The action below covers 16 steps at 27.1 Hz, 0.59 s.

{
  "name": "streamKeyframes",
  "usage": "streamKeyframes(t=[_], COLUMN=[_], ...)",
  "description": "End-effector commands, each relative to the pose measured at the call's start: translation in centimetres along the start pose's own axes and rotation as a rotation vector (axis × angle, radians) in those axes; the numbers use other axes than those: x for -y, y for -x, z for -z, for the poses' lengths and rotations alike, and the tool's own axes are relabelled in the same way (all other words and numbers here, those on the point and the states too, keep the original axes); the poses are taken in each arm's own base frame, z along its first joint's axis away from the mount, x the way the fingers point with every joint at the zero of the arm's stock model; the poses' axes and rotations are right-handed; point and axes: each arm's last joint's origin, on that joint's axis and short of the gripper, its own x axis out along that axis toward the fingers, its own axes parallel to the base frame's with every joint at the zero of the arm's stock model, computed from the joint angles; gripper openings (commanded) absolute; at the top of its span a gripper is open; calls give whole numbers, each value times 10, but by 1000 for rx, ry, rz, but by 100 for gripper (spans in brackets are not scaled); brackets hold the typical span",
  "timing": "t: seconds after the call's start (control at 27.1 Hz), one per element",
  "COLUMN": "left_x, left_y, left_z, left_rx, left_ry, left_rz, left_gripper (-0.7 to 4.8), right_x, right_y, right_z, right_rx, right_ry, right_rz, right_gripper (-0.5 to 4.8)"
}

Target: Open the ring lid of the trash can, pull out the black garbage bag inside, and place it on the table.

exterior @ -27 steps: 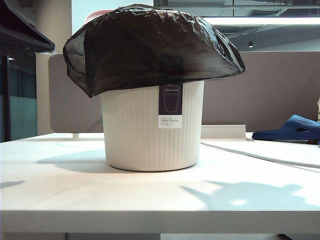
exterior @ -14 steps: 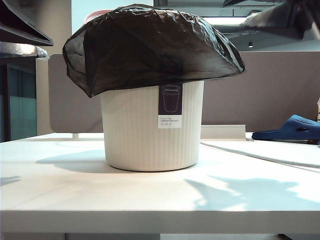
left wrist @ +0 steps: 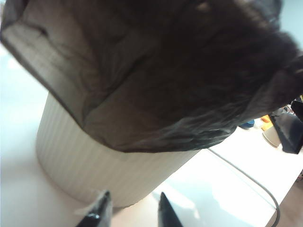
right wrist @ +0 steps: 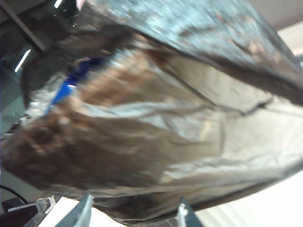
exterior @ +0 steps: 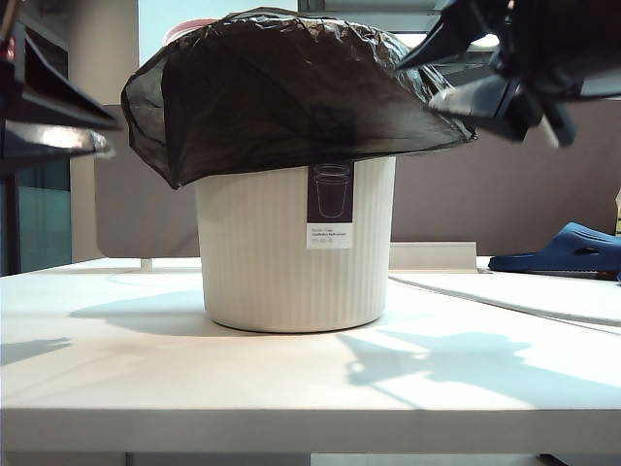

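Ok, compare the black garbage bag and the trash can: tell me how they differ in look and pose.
The black garbage bag is dark, glossy and crinkled; the trash can is cream-white with neat vertical ribs. The bag is thin, slightly see-through film; the can is a stiff opaque bucket. The bag drapes over the can's top and flares out past its sides; the can stands upright on the table. Neither end effector holds either.

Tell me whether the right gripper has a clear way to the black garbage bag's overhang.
Probably yes. The right gripper, jaws open and empty, hangs beside the black garbage bag where it droops over the trash can; nothing shows between them.
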Motion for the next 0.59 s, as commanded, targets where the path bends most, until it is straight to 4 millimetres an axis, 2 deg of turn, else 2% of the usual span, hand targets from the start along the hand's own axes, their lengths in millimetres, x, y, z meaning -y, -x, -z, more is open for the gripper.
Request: streamKeyframes(t=[0.04, 0.18, 0.26, 0.48, 0.59], left_x=[-3, -11, -15, -22, -25], left_y=[-5, -13, -16, -23, -27], left_z=[0, 3, 5, 8, 7], left_rx=[15, 21, 18, 47, 77], left_ry=[13, 49, 55, 72, 104], left_rz=[21, 41, 39, 53, 70], left_gripper=[131, 131, 131, 131, 195], right_x=[1, 8, 13, 18, 19], right_y=[-4, -10, -11, -13, -14], right_z=[0, 5, 5, 6, 8], right_rx=[33, 24, 31, 31, 16], right_ry=[-44, -72, -89, -90, -97], right_rz=[-18, -3, 25, 30, 20], right_gripper=[247, 258, 279, 280, 280])
